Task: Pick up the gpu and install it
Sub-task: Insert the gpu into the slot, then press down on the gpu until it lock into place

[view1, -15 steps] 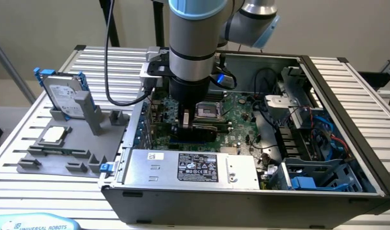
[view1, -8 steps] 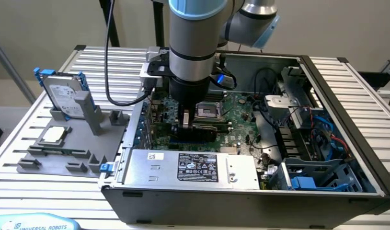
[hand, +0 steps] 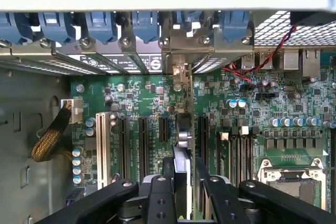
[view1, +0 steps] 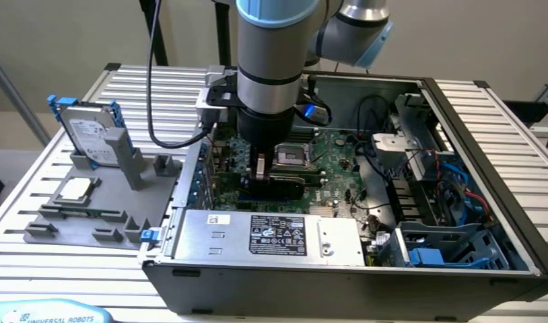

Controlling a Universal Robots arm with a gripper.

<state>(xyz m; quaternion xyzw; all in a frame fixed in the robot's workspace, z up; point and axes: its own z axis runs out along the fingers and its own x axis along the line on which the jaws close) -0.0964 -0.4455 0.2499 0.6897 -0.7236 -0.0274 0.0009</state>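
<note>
Black fingers [hand: 181, 192] nearest the lens — clamped on the gpu [hand: 183, 129], held edge-on. Poised over the motherboard [hand: 136, 98] slots — bracket toward the case's rear wall.

Even, soft light; slight blur

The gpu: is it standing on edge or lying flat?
On edge: the gpu stands upright between the pincer fingers, above the motherboard slots.

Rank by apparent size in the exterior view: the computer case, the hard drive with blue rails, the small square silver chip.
1. Computer case, by far the largest.
2. Hard drive, standing upright in the grey holder.
3. Square silver chip, smallest.
</note>
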